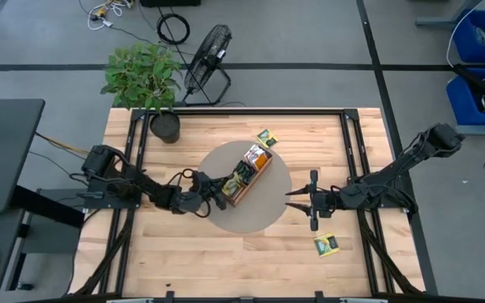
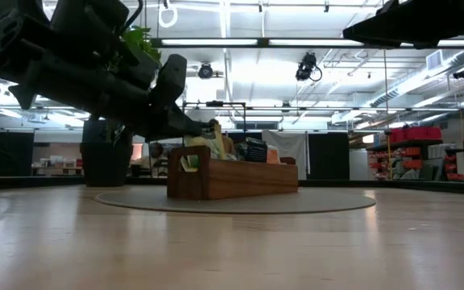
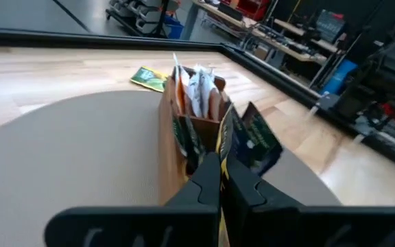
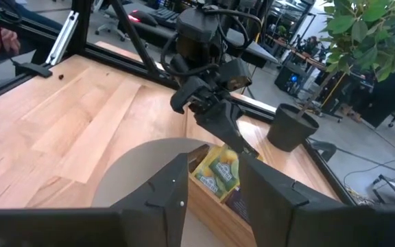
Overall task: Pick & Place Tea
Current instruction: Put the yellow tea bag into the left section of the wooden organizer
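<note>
The long wooden tray (image 1: 253,171) lies on a round grey mat (image 1: 226,215), with several tea packets standing in its compartments (image 3: 196,92). My left gripper (image 1: 226,187) is at the tray's near-left end, shut on a yellow-green tea packet (image 3: 225,137); a dark packet (image 3: 256,140) stands right beside it. One loose packet (image 1: 266,137) lies flat on the table beyond the tray and another (image 1: 327,245) near the front right. My right gripper (image 1: 300,199) hovers open at the mat's right edge with nothing between its fingers (image 4: 177,195). My left gripper pinches the yellow-green packet between its two fingers (image 3: 208,182); the packet's thin edge (image 3: 222,206) shows between them. The fingers come nearly level from the table's left, pointing along the tray. The packet sticks out forward at the tray's end (image 4: 218,170); whether it rests there I cannot tell.
A potted plant (image 1: 165,124) stands at the table's far left corner. Black frame rails (image 1: 348,143) run along the table's sides. Bare wood lies at the table's near side (image 1: 226,261).
</note>
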